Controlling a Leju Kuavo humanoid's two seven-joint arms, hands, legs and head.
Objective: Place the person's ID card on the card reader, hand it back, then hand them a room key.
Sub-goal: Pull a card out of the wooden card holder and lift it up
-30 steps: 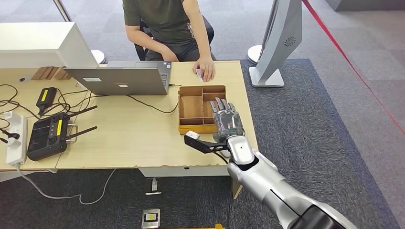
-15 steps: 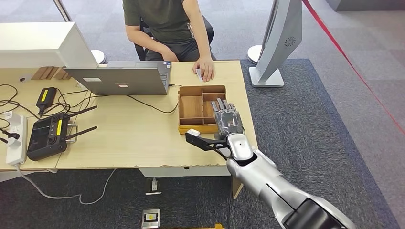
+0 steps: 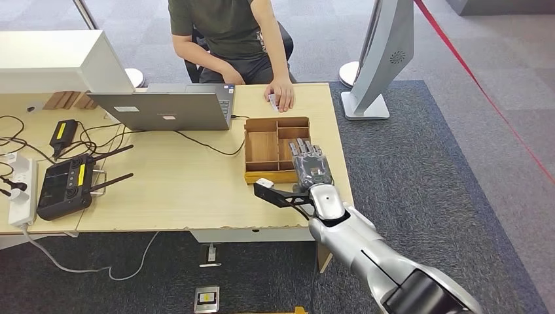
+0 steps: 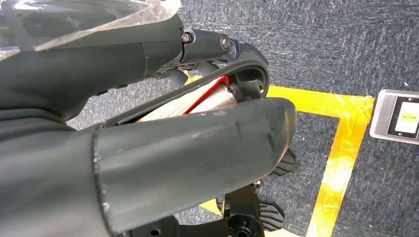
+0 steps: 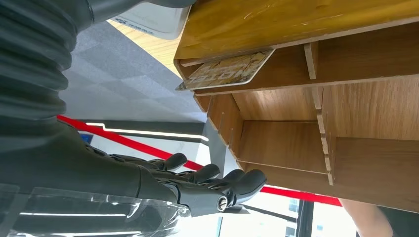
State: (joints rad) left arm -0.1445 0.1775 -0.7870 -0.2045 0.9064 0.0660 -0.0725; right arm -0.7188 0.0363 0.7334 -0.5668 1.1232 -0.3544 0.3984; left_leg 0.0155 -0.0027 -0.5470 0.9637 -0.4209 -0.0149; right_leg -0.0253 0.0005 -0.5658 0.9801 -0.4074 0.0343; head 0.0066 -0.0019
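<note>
The light wooden table (image 3: pixel 177 190) carries everything here. At its far edge an open grey laptop (image 3: pixel 163 108) stands with its back to the head camera, and a seated person rests a hand (image 3: pixel 281 95) on the table beside it, fingers on a small white card (image 3: pixel 272 100); whether that is the ID card cannot be told. Toward the left lie a black remote controller (image 3: pixel 62 186) with two antennas, a white power strip (image 3: pixel 19 190) and dark cables.

Near the right edge sits a compartmented wooden tray (image 3: pixel 265 149). In the right wrist view, a printed card (image 5: pixel 227 70) lies across the top edges of one of its end compartments (image 5: pixel 346 64), one corner jutting past the tray's side wall; the neighbouring compartments show bare wood.

The right robot hand (image 3: pixel 310 163) hovers over the tray's right side, its dark fingers (image 5: pixel 212 178) extended and close together, holding nothing, not touching the card. The left robot hand (image 4: pixel 148 163) hangs over the carpet and yellow floor tape; it is open
</note>
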